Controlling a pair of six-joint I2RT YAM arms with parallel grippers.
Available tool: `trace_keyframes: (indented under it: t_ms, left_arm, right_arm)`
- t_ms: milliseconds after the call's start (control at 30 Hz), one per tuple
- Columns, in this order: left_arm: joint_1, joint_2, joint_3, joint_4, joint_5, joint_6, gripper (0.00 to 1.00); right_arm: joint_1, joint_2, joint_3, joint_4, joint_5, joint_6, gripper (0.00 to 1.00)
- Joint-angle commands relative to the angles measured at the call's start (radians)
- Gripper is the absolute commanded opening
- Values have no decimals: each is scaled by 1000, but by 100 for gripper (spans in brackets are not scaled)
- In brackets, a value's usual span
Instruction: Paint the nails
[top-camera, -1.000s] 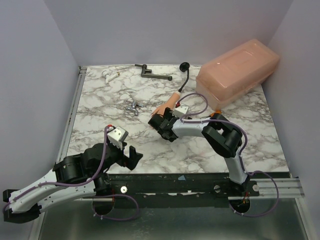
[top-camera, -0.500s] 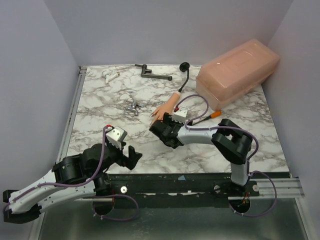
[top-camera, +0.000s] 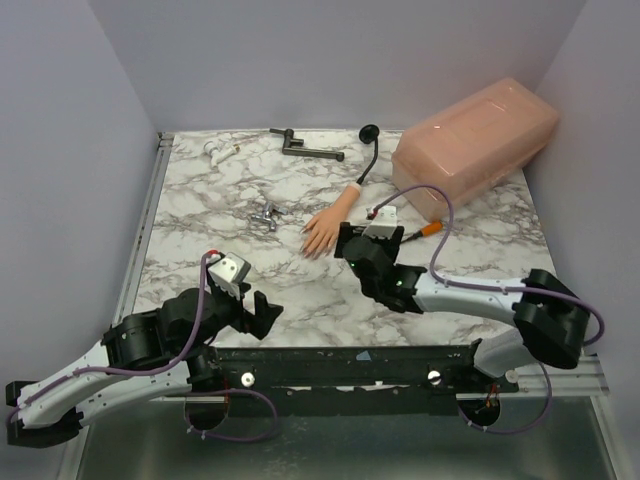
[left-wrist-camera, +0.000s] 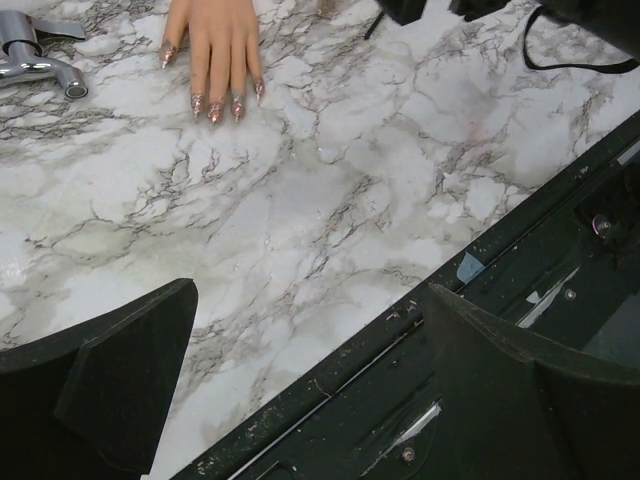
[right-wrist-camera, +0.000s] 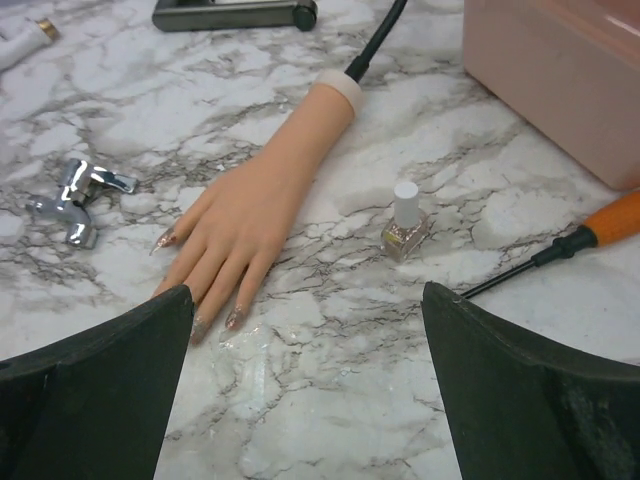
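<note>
The peach mannequin hand (top-camera: 326, 226) lies palm down on the marble table (top-camera: 200, 220), with its black stem (top-camera: 369, 158) running back. Its nails (right-wrist-camera: 232, 319) carry a glittery reddish tint; they also show in the left wrist view (left-wrist-camera: 215, 110). A small nail polish bottle (right-wrist-camera: 405, 222) with a white cap stands just right of the hand. My right gripper (top-camera: 350, 245) is open and empty, raised over the table just right of the fingers (right-wrist-camera: 305, 300). My left gripper (top-camera: 262, 311) is open and empty over the table's front edge (left-wrist-camera: 310, 290).
A large pinkish translucent box (top-camera: 475, 142) sits at the back right. An orange-handled screwdriver (top-camera: 429, 227) lies in front of it. A chrome fitting (top-camera: 265, 215) lies left of the hand. A dark metal handle (top-camera: 305, 148) and a small white item (top-camera: 220, 150) lie at the back.
My right gripper has moved up, off the hand's fingers, and its arm has stretched along the table's front. The whole hand now shows. The left arm has barely moved.
</note>
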Motion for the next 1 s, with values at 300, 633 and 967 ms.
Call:
trace_keyframes:
  t_ms: [300, 633, 967]
  left_arm:
    - [3, -16, -3, -11, -46, -17, 99]
    - [3, -23, -5, -12, -51, -20, 99]
    - [3, -21, -3, -12, -51, -20, 99]
  right_arm:
    - [3, -353, -386, 516, -5, -364, 100]
    - [4, -402, -458, 586, -85, -389, 100]
    - [3, -440, -503, 637, -136, -406, 100]
